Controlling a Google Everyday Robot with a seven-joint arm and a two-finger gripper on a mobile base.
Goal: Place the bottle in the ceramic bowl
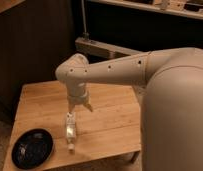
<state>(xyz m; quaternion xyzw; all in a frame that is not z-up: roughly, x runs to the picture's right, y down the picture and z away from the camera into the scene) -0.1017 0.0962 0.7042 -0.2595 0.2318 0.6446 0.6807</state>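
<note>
The bottle [70,130] is slim and whitish, and its length runs toward the table's front edge with the white cap at the near end. My gripper [78,109] points down from the cream arm, directly over the bottle's far end and well clear of it. The bottle rests on the wood. The ceramic bowl [32,148] is black, glossy and shallow. It sits on the table's front left corner, left of the bottle with a short gap between them, and nothing is in it.
The wooden table [112,117] ends close in front of the bottle and the bowl. My large cream arm body [175,110] fills the right side and hides the table's right end. A grey metal pole [102,48] and dark shelving stand behind the table.
</note>
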